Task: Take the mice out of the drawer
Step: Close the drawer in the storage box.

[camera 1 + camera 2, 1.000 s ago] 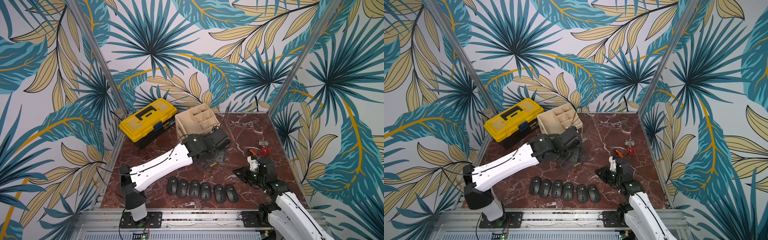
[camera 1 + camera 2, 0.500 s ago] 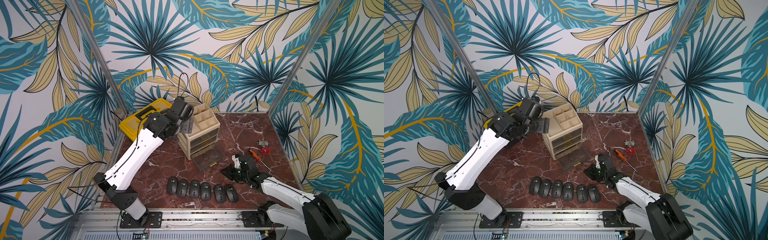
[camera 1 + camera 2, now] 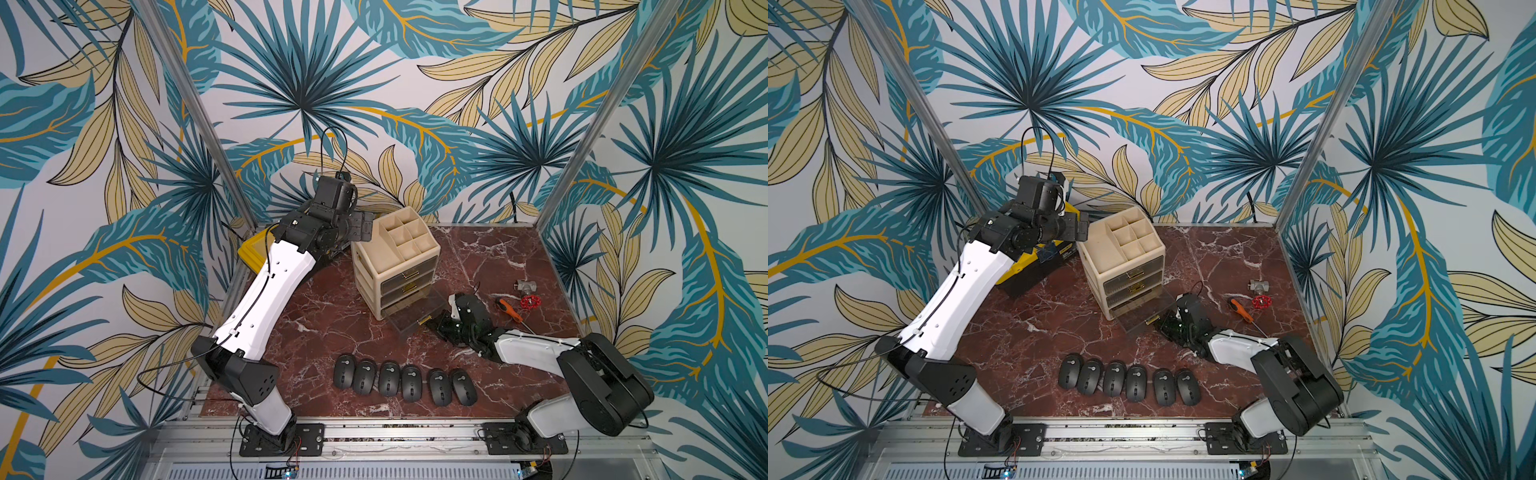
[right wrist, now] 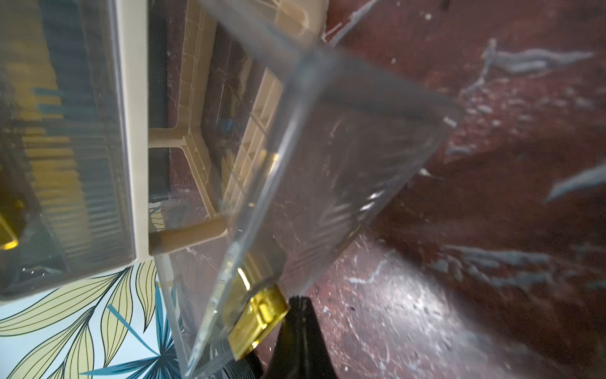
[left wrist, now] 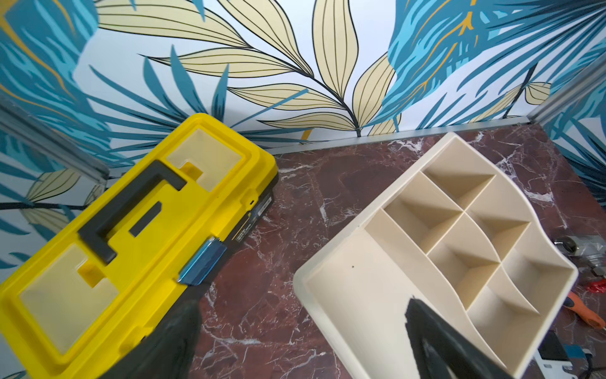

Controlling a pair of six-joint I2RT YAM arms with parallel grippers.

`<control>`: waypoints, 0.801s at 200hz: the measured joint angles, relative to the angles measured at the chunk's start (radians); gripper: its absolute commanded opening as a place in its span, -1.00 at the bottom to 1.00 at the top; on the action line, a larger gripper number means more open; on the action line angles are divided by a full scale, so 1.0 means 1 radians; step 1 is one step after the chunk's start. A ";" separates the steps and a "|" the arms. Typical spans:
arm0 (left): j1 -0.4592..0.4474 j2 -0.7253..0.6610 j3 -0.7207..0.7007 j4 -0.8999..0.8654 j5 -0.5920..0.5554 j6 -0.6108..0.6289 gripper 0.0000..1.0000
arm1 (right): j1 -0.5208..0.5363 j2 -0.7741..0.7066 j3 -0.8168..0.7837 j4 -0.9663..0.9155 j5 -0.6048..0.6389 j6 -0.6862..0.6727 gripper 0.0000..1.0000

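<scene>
We find all six mice out on the table, lying side by side in a neat row near its front edge, well apart from the drawer. Lined up like that, none hides another and the count is easy. The drawer, the lowest one in the beige cabinet, stands pulled out. Its walls are clear and we see nothing in it, so we judge the emptying to be done.

The right gripper sits low on the table at the drawer's front, jaws pressed together with nothing between them. In the right wrist view its dark tip lies just beside the gold handle, touching or nearly so. We read that as a closed tip placed to nudge the drawer, though we cannot say which way.

The left gripper hangs high over the gap between the yellow toolbox and the cabinet, jaws spread as wide as they go and empty. We judge it is held there to keep clear of the right arm's work.
</scene>
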 measured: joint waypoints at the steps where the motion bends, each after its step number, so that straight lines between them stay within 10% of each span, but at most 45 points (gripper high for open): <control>1: 0.000 0.004 -0.001 0.002 0.003 0.001 1.00 | 0.000 0.003 0.003 0.001 0.000 0.001 -1.00; 160: 0.002 0.087 -0.037 0.060 0.119 0.019 1.00 | 0.005 0.255 0.233 0.102 0.016 -0.003 -1.00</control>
